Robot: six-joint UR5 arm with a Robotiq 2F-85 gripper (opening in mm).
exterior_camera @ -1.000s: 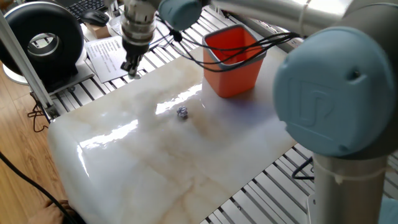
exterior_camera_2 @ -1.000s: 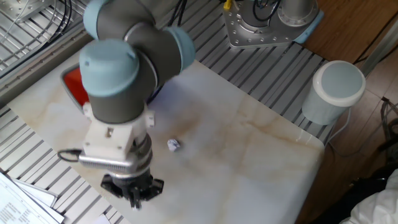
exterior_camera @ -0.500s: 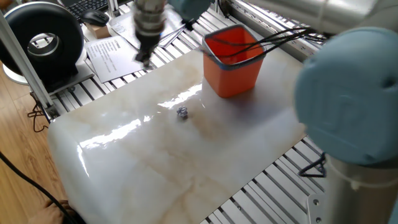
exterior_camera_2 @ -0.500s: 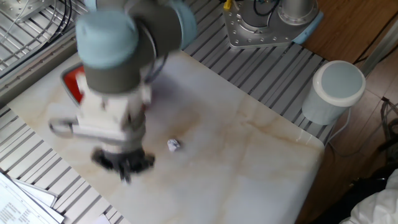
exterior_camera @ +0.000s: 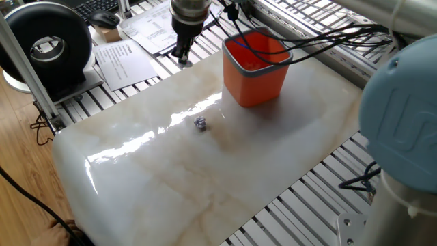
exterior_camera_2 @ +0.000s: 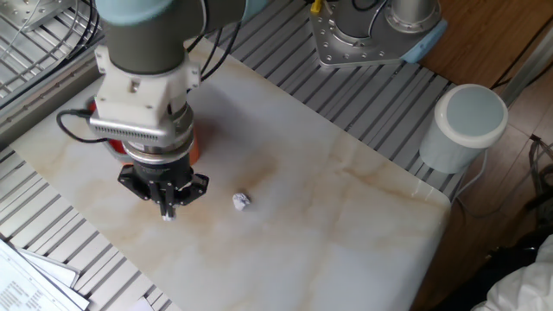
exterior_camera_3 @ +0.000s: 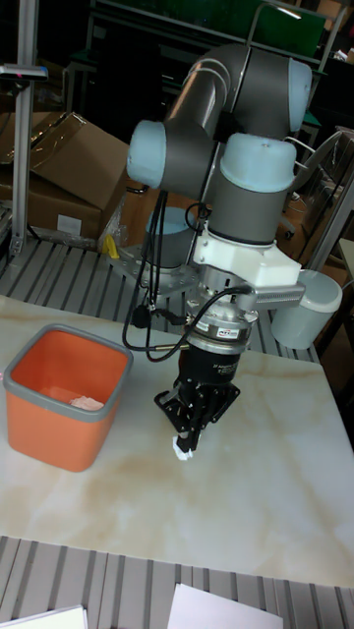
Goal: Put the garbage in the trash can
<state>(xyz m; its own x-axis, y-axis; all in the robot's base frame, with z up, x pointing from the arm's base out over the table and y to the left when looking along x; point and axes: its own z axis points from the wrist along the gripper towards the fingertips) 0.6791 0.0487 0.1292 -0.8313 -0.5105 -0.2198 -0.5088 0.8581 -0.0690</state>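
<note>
One cream scrap [exterior_camera_3: 83,401] lies in the trash can [exterior_camera_3: 61,400] (orange); end effector [exterior_camera_3: 185,447] pinches a white scrap [exterior_camera_3: 182,452].

Arm [exterior_camera_2: 143,78] swung toward trash can [exterior_camera: 256,67], seemingly carrying scrap [exterior_camera_3: 182,453]

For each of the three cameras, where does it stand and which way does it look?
One fixed view: high beside the robot's base, looking across the marble table; big arm joint, gripper show.
The other fixed view: overhead from the opposite side, looking down; wrist and gripper show.
Tall fixed view: raised above the table edge, facing the arm; whole arm, gripper holding a white scrap.
All show the trash can; both fixed views share one paper ball.
</note>
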